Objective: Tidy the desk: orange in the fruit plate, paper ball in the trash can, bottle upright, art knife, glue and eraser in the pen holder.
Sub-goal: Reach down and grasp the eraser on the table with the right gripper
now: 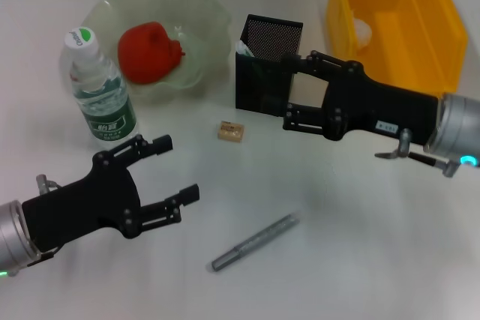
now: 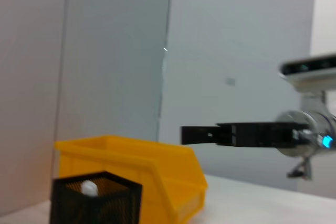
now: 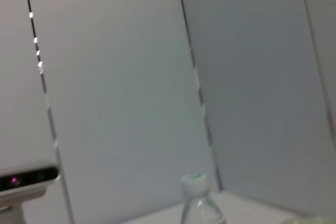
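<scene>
both grippers are hovering with fingers spread, the right gripper (image 1: 291,91) beside the pen holder (image 1: 266,65), the left gripper (image 1: 178,170) near the upright bottle (image 1: 100,88), while the eraser (image 1: 230,131) and art knife (image 1: 255,242) are lying on the desk (image 1: 360,245).

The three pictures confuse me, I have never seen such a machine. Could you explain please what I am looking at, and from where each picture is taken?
This is a robot with two silver arms. The large picture comes from a camera on its head, looking down at a white desk. The other two come from cameras on its wrists, which mostly show the walls.

The left pincer hangs open over the desk, holding nothing. The right pincer is at the black mesh pen holder, also open and holding nothing.

On the desk stand a water bottle, upright, and a green plate with a red fruit-like thing in it. A small tan eraser and a grey art knife lie loose. The yellow bin holds something white.
</scene>
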